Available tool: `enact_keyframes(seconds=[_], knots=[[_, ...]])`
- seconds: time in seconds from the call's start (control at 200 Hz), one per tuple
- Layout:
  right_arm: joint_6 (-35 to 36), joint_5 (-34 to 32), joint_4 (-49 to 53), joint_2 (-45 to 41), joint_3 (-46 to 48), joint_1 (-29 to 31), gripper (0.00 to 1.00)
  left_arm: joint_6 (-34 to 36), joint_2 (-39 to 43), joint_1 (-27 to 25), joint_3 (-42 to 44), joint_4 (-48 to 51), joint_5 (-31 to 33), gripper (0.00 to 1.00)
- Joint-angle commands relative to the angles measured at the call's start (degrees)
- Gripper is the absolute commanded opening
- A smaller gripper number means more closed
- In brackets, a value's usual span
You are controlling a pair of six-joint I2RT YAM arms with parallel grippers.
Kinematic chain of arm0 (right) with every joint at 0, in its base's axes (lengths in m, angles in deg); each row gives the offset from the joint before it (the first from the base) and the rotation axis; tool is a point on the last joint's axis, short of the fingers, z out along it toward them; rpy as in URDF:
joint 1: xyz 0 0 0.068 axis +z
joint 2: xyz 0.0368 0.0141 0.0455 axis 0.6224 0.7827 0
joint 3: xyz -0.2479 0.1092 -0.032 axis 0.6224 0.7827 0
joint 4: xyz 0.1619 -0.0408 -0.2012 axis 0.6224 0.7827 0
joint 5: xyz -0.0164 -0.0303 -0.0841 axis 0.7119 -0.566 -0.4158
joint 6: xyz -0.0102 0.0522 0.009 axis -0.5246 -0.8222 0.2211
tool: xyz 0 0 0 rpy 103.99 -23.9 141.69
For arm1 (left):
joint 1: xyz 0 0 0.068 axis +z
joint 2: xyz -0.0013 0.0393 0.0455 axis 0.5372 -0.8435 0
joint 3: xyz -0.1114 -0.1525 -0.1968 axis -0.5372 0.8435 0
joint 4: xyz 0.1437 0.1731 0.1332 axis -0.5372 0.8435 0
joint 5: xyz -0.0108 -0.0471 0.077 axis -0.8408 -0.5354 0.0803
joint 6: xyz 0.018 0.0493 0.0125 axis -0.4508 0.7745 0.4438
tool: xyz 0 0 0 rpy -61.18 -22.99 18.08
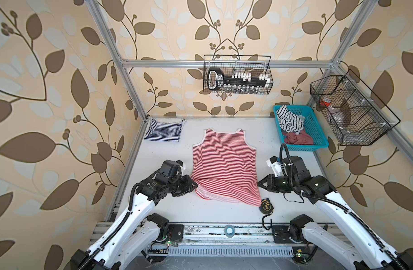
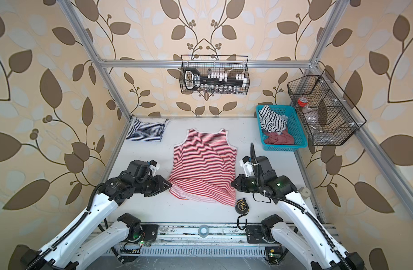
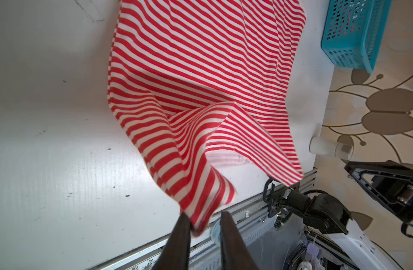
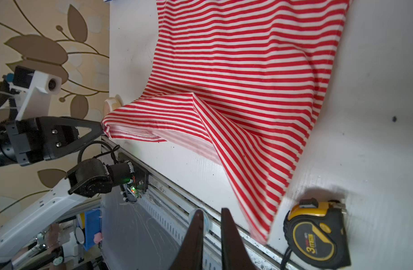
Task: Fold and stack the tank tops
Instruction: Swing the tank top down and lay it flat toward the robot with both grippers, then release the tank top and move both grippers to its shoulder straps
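Tank top, red-and-white striped point(image 1: 224, 161): lay spread at the middle of the white surface point(image 1: 201, 215), neck toward the far side, near hem rumpled and raised in a fold. Tank top, navy-and-white point(image 1: 164, 129): lay folded at the far left corner. Left gripper point(image 1: 195, 185): at the hem's left corner; jaws stood parted, cloth tip loose between them against one finger only. Right gripper point(image 1: 259, 184): just beside the hem's right side; jaws released, clear of the cloth. Tape measure point(image 1: 266, 205): just beside the hem's near right corner. Blue basket point(image 1: 305, 147): far right, holding crumpled cloths.
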Motion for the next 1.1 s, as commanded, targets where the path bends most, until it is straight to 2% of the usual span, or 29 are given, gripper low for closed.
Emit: enact_keyframes(seconds=[0.0, 0.115, 0.325, 0.415, 0.47, 0.55, 0.635, 0.735, 0.815, 0.96, 1.095], knots=[[-2.18, -3.19, 5.26, -0.48, 0.33, 1.63, 0.25, -0.45, 2.27, -0.41, 0.93, 4.08, -2.51, 0.36], [-1.41, -4.9, 4.19, 0.97, 0.03, 1.87, 0.28, 1.42, 3.59, -0.41, -0.67, 6.29, -3.1, 0.46], [-0.13, -3.86, -4.45, 9.59, -0.55, 1.8, 0.25, 7.93, 0.59, -0.41, -9.84, 5.74, -8.56, 0.53], [0.34, -3.23, -9.69, 13.74, -0.81, 0.37, 0.23, 9.34, -1.9, -0.41, -12.37, 1.0, -4.74, 0.54], [0.67, -1.7, -12.99, 16.97, -1.04, -1.43, 0.18, 9.68, -5.39, -0.41, -14.09, -4.28, -0.34, 0.5], [1.54, 0.28, -16.29, 22.19, -1.89, -3.97, 0.1, 10.86, -15.69, -0.33, -19.84, -8.92, 5.32, 0.45], [2.32, 1.19, -18.92, 27.66, -3.68, -5.74, 0.03, 12.57, -31.35, -0.16, -30.5, -8.24, 8.58, 0.41], [3.03, 1.46, -20.24, 33.29, -6.63, -5.87, 0.0, 15.55, -52.63, -0.02, -47.4, -1.22, 6.21, 0.32], [3.3, 2.48, -22.15, 37.14, -7.7, -5.67, 0.0, 17.21, -65.71, 0.1, -58.99, 2.72, 3.85, 0.27], [4.63, -0.5, -21.33, 43.62, -9.93, -5.74, 0.0, 16.76, -81.59, 1.74, -73.11, 4.68, 1.38, 0.23], [4.75, -2.54, -21.07, 47.81, -11.41, -5.47, 0.0, 14.97, -89.72, 4.32, -80.25, 3.57, -1.61, 0.21]])
